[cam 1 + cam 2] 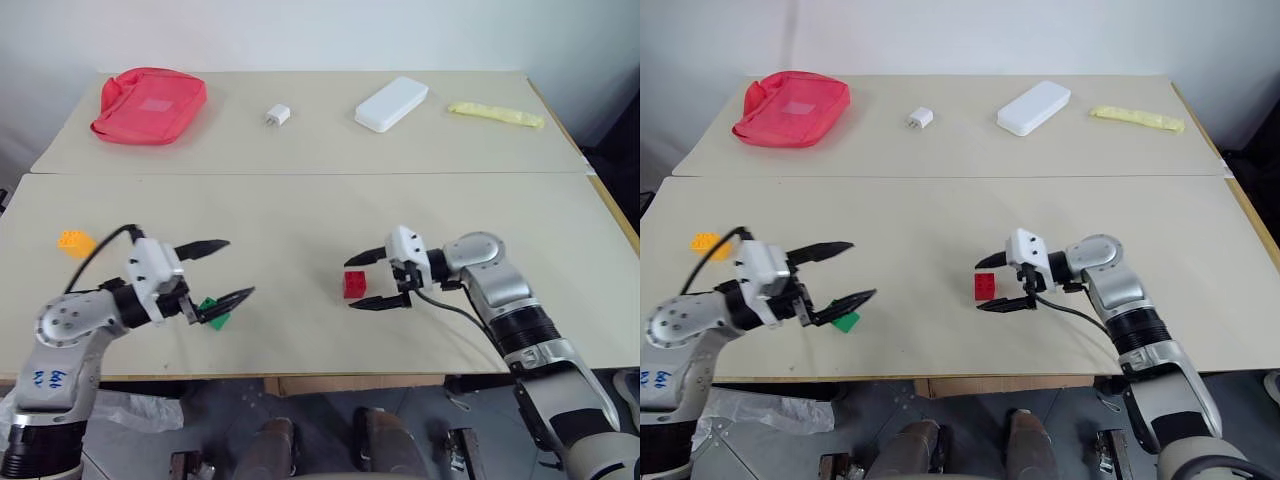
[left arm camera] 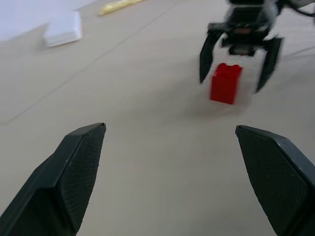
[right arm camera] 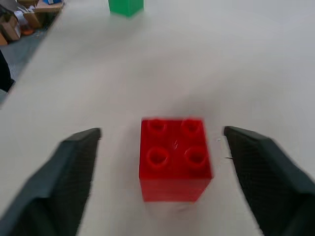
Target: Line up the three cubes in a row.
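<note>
Low and centre in the frame, our right gripper (image 1: 378, 279) has its fingers spread wide around the red cube (image 1: 355, 285), gripping nothing. At lower left, our left gripper (image 1: 228, 268) is equally wide and empty beside the green cube (image 1: 845, 321); the orange-yellow cube (image 1: 72, 240) sits at far left on the tabletop (image 1: 300, 210).

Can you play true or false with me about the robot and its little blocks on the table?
1. The red block sits on the table between the right gripper's open jaws. True.
2. The left gripper is squeezing the green block. False: its jaws are open and the block lies on the table beside it.
3. The orange-yellow block is next to the red one. False: it lies far off at the table's left side.
4. A red pouch lies at the far left. True.
</note>
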